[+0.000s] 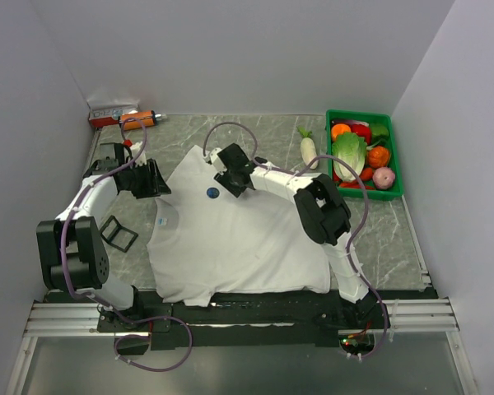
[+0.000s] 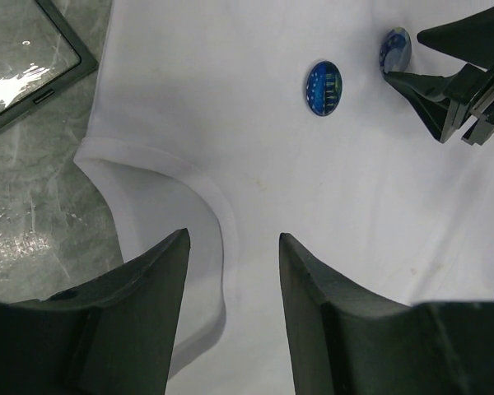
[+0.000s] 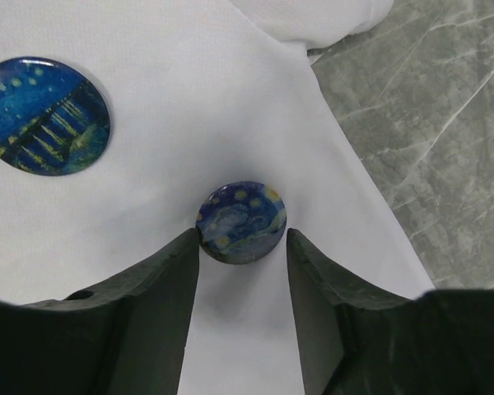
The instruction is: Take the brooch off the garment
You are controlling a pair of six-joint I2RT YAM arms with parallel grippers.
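Right gripper (image 3: 243,236): jaws astride the brooch (image 3: 241,220), tips at its rim; whether they are clenched on it yet, I cannot tell. Left gripper (image 2: 233,247): jaws released, empty, over the shirt (image 2: 255,206) collar.
Brooch: lies on the shirt's chest, far side. Likely light, rigid, with a glossy, slippery dome. Take it by the rim; the soft cloth may lift with it.
Count: brooches, two, the second (image 3: 45,115) just left; shirt, one; table (image 3: 428,123), one.

Yellow-flecked blue brooch (image 3: 241,222), plain white garment (image 3: 189,123)
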